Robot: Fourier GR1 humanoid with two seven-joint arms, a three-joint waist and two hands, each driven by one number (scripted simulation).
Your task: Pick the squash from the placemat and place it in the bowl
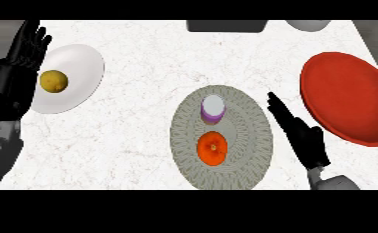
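Orange squash lies on the round grey placemat, at the mat's 6 o'clock. A purple-white item sits at the mat's 12. The red bowl is at the counter's 3 o'clock. A white plate at 9 o'clock holds a yellow round fruit. Right hand is released with fingers straight, at the mat's 3 o'clock rim, between mat and bowl. Left hand rests unclenched at the 9 o'clock edge.
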